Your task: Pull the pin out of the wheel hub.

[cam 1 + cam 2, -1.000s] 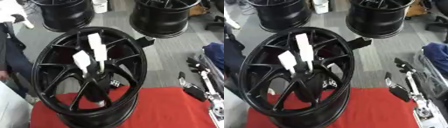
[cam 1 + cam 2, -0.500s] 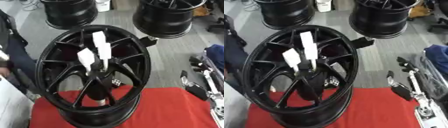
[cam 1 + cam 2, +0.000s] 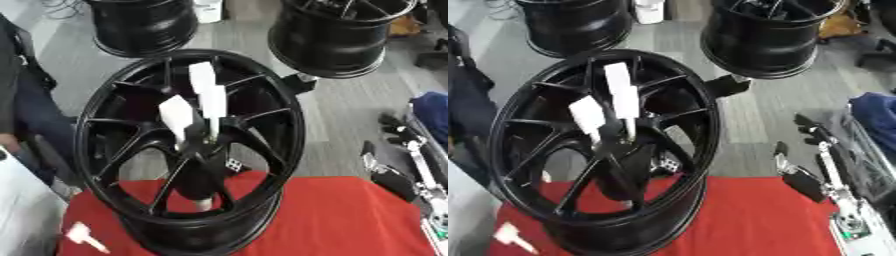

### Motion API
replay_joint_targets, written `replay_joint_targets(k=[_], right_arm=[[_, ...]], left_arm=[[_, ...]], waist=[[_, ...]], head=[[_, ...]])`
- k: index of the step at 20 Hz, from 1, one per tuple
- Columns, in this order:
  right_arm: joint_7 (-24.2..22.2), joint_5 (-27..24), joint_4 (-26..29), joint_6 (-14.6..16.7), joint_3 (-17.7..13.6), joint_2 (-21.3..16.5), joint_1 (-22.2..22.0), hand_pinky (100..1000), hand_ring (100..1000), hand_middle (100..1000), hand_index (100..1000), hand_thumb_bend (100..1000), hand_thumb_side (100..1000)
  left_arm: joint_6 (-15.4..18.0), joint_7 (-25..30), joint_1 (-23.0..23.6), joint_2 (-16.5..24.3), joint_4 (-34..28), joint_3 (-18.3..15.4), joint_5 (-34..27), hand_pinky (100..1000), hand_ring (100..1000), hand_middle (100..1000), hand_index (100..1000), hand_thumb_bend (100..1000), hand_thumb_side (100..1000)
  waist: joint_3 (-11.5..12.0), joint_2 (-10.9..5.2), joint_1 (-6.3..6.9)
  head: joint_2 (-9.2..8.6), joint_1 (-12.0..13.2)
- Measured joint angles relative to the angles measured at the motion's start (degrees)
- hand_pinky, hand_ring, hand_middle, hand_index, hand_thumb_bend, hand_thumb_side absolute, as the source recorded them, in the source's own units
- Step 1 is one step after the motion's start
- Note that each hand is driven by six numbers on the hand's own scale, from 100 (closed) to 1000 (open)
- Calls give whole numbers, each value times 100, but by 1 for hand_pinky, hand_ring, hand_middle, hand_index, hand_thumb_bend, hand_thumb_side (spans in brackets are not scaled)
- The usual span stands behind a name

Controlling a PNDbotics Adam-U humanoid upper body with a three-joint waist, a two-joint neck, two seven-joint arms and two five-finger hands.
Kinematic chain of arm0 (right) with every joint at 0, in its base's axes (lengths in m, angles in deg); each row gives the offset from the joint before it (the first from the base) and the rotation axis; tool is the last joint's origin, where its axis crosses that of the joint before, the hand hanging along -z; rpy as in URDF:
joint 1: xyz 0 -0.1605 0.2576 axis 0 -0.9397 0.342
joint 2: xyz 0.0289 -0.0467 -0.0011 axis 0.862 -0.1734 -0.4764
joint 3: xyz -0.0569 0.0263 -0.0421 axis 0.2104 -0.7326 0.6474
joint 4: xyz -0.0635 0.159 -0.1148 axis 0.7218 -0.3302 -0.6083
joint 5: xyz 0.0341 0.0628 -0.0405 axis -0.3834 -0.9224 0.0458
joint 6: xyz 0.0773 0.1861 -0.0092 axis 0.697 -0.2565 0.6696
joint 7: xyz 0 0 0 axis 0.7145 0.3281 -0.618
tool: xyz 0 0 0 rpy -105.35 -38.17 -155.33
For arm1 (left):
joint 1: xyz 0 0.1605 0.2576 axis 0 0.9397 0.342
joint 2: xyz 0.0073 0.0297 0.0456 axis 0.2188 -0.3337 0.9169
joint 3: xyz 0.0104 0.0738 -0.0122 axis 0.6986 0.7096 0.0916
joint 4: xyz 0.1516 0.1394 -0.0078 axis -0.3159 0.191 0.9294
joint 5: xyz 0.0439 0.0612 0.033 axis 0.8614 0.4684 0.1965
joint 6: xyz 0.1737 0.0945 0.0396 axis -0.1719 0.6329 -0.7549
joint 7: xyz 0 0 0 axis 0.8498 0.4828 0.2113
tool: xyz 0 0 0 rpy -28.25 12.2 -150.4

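A black wheel hub (image 3: 188, 150) stands on a red cloth (image 3: 341, 215). White pins (image 3: 203, 102) jut from its centre. The right robot hand shows at the lower right, open. A crooked pull could topple the wheel.

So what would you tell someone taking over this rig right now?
Right hand: open and idle at the lower right, fingers up, apart from the hub.
Left hand: whether it is the dark shape at the hub's centre is unclear; its grip cannot be told.
Wheel hub: lies flat, face up, on the red cloth.
White pieces stick up at its centre; whether they are the pin is unclear.
A small white thing lies on the cloth at the lower left.
Done: a pin seems to be out.
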Motion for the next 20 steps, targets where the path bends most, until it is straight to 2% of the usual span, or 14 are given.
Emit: replay_joint_targets(k=[3, 4, 5, 7, 9, 15, 20], right_arm=[[5, 0, 0, -10, -6, 21, 0, 785, 856, 852, 951, 100, 465], [6, 0, 0, -11, -6, 22, 0, 783, 855, 853, 951, 100, 471], [9, -7, 0, -13, -10, 30, -3, 783, 855, 853, 951, 100, 473], [31, -43, 0, -15, -18, 106, 5, 781, 855, 853, 951, 100, 479], [63, -80, 0, -11, -22, 190, 30, 777, 854, 851, 951, 100, 485], [219, -316, -19, 53, 8, 338, 101, 767, 848, 846, 946, 100, 495], [388, -476, -72, 90, 33, 375, 130, 759, 843, 841, 941, 100, 489]], left_arm=[[-102, -350, 80, -160, 23, -80, -36, 785, 826, 841, 879, 838, 579], [-116, -403, 81, -178, 22, -90, -44, 703, 784, 780, 802, 680, 737], [-110, -463, 64, -214, 0, -126, -67, 699, 782, 776, 796, 675, 746], [-69, -603, 39, -363, -146, -306, -168, 692, 777, 769, 787, 671, 761], [-19, -778, 91, -635, -377, -564, -336, 689, 776, 763, 779, 665, 764], [93, -1368, 375, -1567, -1310, -1402, -913, 674, 755, 737, 755, 641, 751], [-179, -1849, 502, -2328, -2075, -1423, -1402, 665, 740, 713, 737, 625, 733]], waist=[[0, 5, -2], [3, 6, -5], [47, 16, -38], [166, 47, -165], [152, 77, -272], [56, 230, -304], [44, 279, -267]], head=[[0, 0], [0, -2], [0, -21], [0, -63], [0, -69], [1, 15], [1, 24]])
